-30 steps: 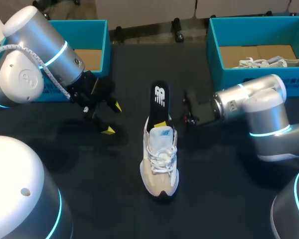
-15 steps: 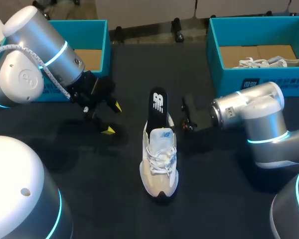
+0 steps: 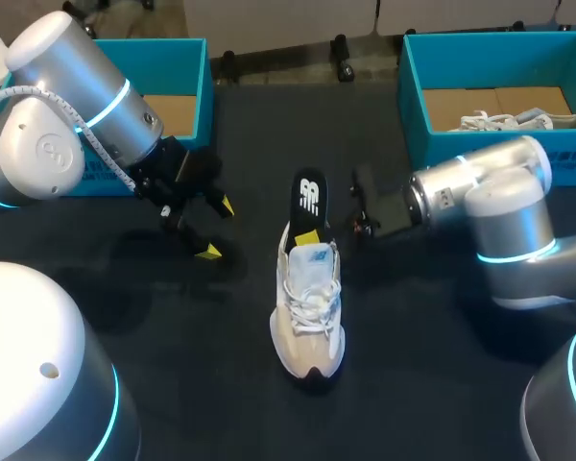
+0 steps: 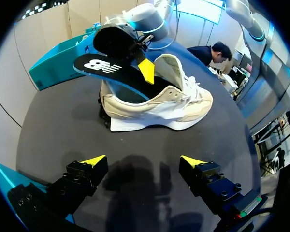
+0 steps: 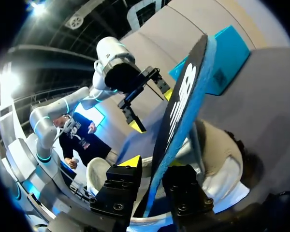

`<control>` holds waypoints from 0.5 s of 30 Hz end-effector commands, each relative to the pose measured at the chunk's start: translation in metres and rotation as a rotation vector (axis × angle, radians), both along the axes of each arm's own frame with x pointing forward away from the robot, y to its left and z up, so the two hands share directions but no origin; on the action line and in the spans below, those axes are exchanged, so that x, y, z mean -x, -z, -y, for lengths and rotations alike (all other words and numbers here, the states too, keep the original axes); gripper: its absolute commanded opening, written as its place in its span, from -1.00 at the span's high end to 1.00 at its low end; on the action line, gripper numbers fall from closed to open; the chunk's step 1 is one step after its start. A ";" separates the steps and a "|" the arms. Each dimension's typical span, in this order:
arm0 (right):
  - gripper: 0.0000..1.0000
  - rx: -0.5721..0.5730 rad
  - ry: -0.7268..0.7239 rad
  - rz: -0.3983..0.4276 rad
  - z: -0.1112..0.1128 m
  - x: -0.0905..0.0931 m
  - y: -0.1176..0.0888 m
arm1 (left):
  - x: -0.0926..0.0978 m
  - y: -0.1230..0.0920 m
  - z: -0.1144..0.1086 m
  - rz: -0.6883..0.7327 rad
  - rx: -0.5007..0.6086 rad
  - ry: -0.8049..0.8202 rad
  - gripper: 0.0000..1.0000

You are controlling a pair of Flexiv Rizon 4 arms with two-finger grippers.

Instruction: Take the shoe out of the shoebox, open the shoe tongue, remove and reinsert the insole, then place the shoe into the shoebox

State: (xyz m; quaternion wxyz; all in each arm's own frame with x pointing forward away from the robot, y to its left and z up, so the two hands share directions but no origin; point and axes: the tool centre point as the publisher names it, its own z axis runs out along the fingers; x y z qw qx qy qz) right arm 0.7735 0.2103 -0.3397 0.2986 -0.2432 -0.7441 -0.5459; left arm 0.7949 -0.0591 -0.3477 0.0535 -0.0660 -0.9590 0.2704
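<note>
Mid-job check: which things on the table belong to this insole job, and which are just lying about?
Job:
- shoe, on the table
- insole, between the right gripper's part-open fingers, its lower end in the shoe
- left gripper, open, beside the shoe
- left teal box or right teal box; cannot tell which is meant

Lying about:
- second shoe, in the right teal box

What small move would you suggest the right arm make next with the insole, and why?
Probably push the insole deeper into the shoe: the right gripper is part open around it, its toe end is inside, and its heel end sticks out.
</note>
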 end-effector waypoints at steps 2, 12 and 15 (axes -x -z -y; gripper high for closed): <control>0.52 0.014 -0.012 0.004 0.003 -0.007 -0.006 | 0.001 0.000 0.000 0.003 -0.001 -0.001 -1.00; 1.00 0.010 -0.018 -0.008 0.002 -0.001 -0.001 | 0.001 0.000 0.000 0.003 -0.001 -0.001 -1.00; 1.00 0.006 -0.020 -0.022 -0.001 0.004 0.003 | 0.001 0.000 0.000 0.003 -0.001 -0.001 -1.00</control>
